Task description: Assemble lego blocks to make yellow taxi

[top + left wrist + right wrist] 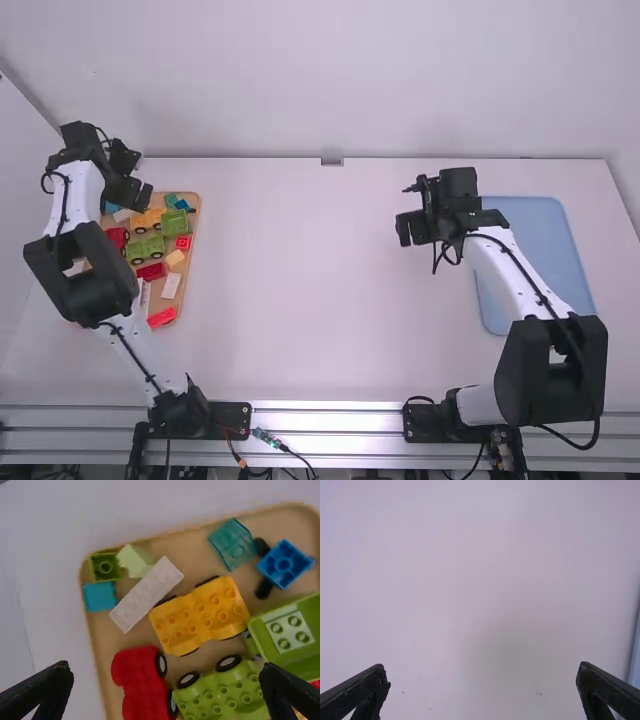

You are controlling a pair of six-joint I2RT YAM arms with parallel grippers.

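Left end effector [140, 197]: spread | tray [187, 547]: yellow wheeled block [202, 615] | right end effector [411, 230]: spread

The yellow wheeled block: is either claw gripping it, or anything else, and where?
Nothing is held: the yellow block lies on the tray; the left claw and right claw are open.

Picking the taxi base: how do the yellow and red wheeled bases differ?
Wheels: the red wheeled base shows pale hubs; the yellow wheeled base shows mostly black tyre edges.
Heading: the yellow base lies roughly crosswise to the red base.
Both sit in the tan tray.
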